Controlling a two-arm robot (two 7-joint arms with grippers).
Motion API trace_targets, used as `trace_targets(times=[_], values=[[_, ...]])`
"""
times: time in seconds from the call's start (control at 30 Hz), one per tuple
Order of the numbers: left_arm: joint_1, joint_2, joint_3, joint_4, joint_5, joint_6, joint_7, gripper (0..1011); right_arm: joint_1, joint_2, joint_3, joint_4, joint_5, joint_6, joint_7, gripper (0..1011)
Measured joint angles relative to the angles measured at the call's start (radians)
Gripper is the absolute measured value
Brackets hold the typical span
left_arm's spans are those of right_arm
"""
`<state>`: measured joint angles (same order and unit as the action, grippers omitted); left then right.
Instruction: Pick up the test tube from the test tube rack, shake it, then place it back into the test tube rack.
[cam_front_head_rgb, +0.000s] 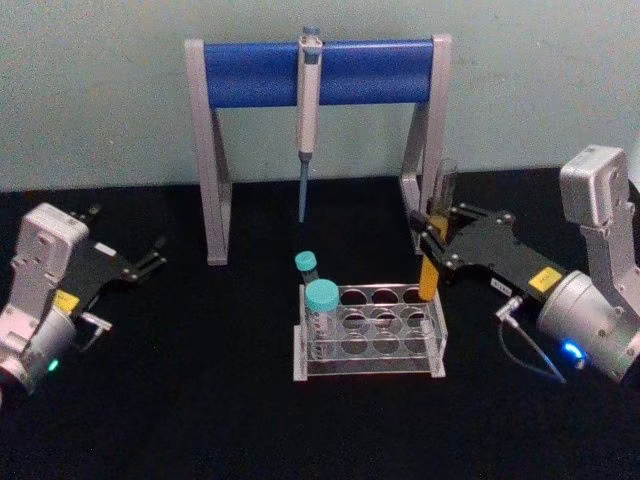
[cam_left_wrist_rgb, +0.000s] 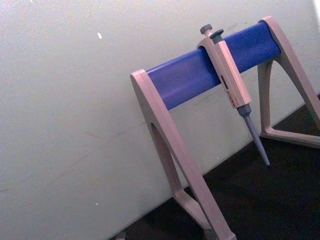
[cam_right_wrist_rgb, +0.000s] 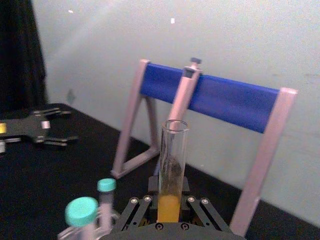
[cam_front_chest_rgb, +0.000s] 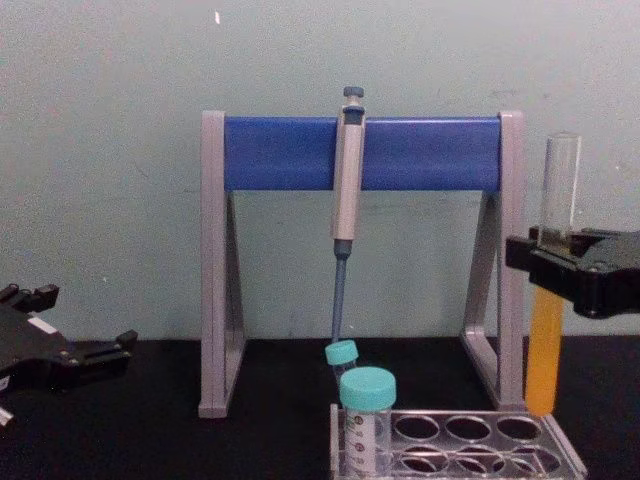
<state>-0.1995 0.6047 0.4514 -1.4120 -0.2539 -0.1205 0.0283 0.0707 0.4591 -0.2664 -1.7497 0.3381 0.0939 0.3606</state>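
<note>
One test tube (cam_front_head_rgb: 428, 282) with orange liquid. Two teal-capped tubes: a wide tube (cam_front_head_rgb: 322, 312) and a narrow tube (cam_front_head_rgb: 306, 266). One clear test tube rack (cam_front_head_rgb: 385, 346). One pipette (cam_front_head_rgb: 308, 100). One grey-and-blue pipette stand (cam_front_head_rgb: 370, 72). Two grippers: left gripper (cam_front_head_rgb: 128, 233), right gripper (cam_front_head_rgb: 429, 236).

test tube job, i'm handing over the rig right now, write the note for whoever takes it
Right gripper: shut on the test tube, holding it upright at the back right corner of the test tube rack. The tube's bottom is about level with the top plate; I cannot tell if it has cleared the hole.
Left gripper: open, parked low at the table's left.
Done: tube gripped.
To do: shake it if that has not happened (this moment does not show), lower it into a hole, release.
</note>
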Motion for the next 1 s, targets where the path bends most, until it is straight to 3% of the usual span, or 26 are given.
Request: trace_targets(times=[0.23,0.53,0.73,1.0], values=[[0.000,0.000,0.000,0.000,0.000,0.000,0.000,1001,-0.023,0.021,-0.024,-0.041,0.038,0.020,0.044,232],[0.000,0.000,0.000,0.000,0.000,0.000,0.000,1001,0.041,-0.014,-0.085,0.011,0.073,-0.002,0.073,232],[0.000,0.000,0.000,0.000,0.000,0.000,0.000,1001,0.095,-0.059,-0.102,0.080,0.073,-0.033,0.043,232],[0.000,0.000,0.000,0.000,0.000,0.000,0.000,1001,0.125,-0.089,-0.089,0.132,0.025,-0.056,-0.026,232]])
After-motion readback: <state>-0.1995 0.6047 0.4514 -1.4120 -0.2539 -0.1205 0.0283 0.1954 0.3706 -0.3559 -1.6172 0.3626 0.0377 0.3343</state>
